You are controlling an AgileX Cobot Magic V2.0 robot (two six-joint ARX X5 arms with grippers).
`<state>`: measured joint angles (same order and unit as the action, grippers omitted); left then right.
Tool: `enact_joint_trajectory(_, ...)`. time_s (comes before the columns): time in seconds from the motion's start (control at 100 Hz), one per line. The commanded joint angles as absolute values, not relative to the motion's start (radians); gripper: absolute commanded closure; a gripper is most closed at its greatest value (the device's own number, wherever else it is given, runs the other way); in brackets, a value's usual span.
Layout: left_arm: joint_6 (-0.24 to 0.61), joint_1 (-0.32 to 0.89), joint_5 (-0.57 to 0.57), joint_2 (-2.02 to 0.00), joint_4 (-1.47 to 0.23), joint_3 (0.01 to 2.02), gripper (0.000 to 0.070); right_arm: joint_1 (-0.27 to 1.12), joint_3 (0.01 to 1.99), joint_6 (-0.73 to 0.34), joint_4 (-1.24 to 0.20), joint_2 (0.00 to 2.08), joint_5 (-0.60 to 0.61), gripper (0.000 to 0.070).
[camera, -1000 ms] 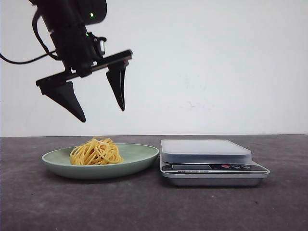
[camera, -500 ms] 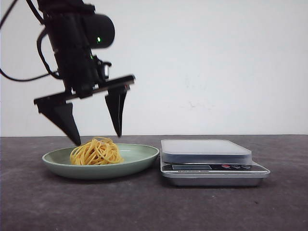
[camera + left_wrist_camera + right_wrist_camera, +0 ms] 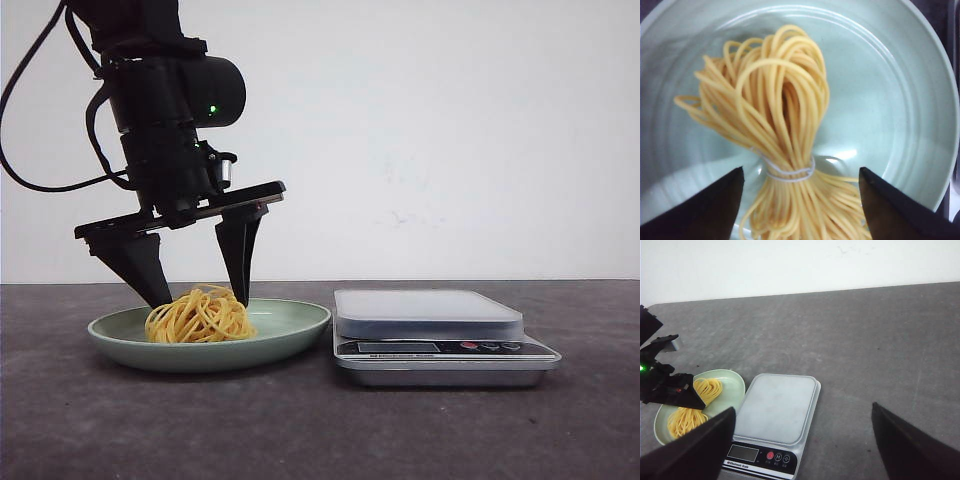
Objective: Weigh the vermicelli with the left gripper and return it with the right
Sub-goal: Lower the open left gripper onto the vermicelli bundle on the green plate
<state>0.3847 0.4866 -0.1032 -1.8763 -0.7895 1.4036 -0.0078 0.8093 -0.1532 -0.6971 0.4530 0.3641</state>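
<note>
The vermicelli (image 3: 200, 316) is a yellow nest of noodle strands tied with a thin white band, lying in the pale green plate (image 3: 290, 330). My left gripper (image 3: 200, 296) is open, its two black fingers down on either side of the nest, tips at plate level. In the left wrist view the vermicelli (image 3: 782, 135) fills the space between the fingers of the gripper (image 3: 801, 175), apart from both. My right gripper (image 3: 802, 415) is open and empty, held up off to the side, not over the scale (image 3: 777, 407). The plate (image 3: 732, 385) and noodles (image 3: 690, 407) show in the right wrist view.
A silver digital kitchen scale (image 3: 430, 330) with a flat platform stands right beside the plate on the dark grey table. A white wall rises behind the table.
My left gripper has come down from above the plate until its open fingers straddle the vermicelli. Plate, noodles and scale have not moved.
</note>
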Motion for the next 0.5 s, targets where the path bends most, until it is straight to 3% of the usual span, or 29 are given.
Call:
enact_joint_trajectory(0.0,0.382,0.493,-0.096,-1.897,-0.789,1.422,0.0278,-0.009,0.823,-0.142,-0.690,0.456,0.366,0.0148)
enact_joint_trajectory(0.04,0.382,0.493,-0.096,-1.897,-0.790,1.422,0.0298,-0.009,0.823,-0.142,-0.690,0.456,0.366,0.0148)
enact_joint_trajectory(0.15,0.379,0.493,-0.097,-1.899,-0.792,1.422,0.0437,-0.009,0.823,-0.142,-0.690,0.455,0.366,0.0148)
enact_joint_trajectory(0.25,0.379,0.493,-0.097,-1.900,-0.793,1.422,0.0456,-0.009,0.823,-0.142,-0.690,0.455,0.366,0.0149)
enact_joint_trajectory(0.39,0.366,0.493,-0.097,-1.900,-0.796,1.422,0.0637,-0.009,0.823,-0.142,-0.689,0.455,0.366,0.0149)
enact_joint_trajectory(0.49,0.357,0.493,-0.096,-1.900,-0.797,1.422,0.0649,-0.009,0.823,-0.142,-0.689,0.455,0.366,0.0149)
